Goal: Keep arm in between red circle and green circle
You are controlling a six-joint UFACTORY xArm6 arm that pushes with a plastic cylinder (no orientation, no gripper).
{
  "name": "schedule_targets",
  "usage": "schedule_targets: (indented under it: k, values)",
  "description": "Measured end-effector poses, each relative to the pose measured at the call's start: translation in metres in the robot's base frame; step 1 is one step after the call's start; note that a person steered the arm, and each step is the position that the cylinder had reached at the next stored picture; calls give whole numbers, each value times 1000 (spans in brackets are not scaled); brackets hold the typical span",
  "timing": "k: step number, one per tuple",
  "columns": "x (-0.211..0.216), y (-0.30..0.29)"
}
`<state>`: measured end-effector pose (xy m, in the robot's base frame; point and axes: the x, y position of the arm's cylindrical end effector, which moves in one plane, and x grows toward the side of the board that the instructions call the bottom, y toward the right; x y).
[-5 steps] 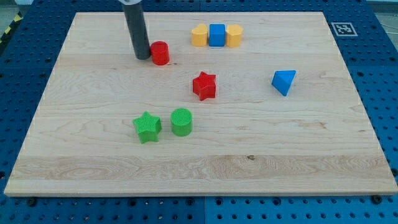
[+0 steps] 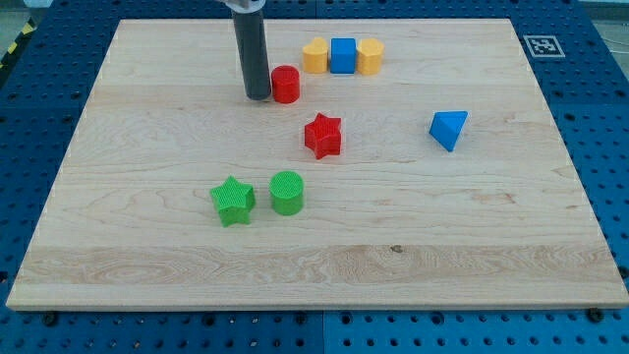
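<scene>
green circle (image 2: 286, 192): sat lower centre of the frame, just right of the green star (image 2: 232, 200); looked light and rigid, probably easily slid by a nudge low on its side.
red star (image 2: 322, 135): was parked mid-frame, just right of the line between the two circles.
red circle (image 2: 285, 85): found upper centre, same small hard puck type.
my tip (image 2: 257, 96): was pressed against the red circle's left side, not between the circles; nothing grasped, it's a bare rod.
board (image 2: 472, 236): smooth wood, likely slippery, plenty of space lower right.
</scene>
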<state>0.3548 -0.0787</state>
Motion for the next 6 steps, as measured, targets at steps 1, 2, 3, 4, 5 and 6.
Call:
schedule_targets:
  k: [1,2,3,4,5,6]
  values:
    - [22,2]
    - [46,8]
    - [64,21]
    - [65,35]
    - [64,35]
    - [61,35]
